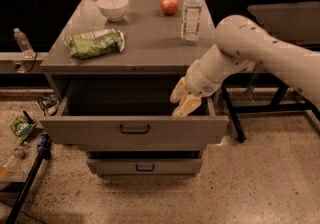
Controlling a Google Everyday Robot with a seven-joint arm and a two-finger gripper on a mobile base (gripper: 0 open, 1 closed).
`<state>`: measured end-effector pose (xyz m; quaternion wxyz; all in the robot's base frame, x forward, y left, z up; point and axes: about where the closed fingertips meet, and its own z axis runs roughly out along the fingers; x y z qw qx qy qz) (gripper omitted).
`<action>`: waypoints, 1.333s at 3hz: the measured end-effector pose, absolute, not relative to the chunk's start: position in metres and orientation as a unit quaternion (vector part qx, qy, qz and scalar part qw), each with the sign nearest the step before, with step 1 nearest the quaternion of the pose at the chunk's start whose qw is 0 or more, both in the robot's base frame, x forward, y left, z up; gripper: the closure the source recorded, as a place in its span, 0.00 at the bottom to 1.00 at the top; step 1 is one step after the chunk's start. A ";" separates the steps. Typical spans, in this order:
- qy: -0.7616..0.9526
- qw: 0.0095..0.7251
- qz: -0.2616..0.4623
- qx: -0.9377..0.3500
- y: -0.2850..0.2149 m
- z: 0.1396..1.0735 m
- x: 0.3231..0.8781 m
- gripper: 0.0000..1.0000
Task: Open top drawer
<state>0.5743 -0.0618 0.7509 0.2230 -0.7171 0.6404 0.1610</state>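
No writing could be read: the label on the clear plastic water bottle (192, 12) and the print on the crinkled green bag (94, 43) were too blurred. The top drawer (90, 131), grey metal with a tall plain front and 1 small dark handle (134, 129), stood pulled out toward the near side under the flat grey cabinet top (150, 43). Its inside was dark. The pale gripper (184, 100) hung over the drawer's right part, just behind the front panel. It stood about half open. A round white bowl (112, 7) and a red apple (169, 4) sat near the far edge. Only the front of 1 lower drawer (175, 167) showed below.
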 end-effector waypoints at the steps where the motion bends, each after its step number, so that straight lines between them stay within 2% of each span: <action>1: 0.648 0.245 0.138 -0.708 -0.075 0.799 0.575 0.66; 2: 0.655 0.251 0.130 -0.701 -0.078 0.814 0.578 0.88; 3: 0.657 0.255 0.129 -0.698 -0.071 0.813 0.582 1.00; 4: 0.647 0.269 0.116 -0.704 -0.058 0.795 0.582 1.00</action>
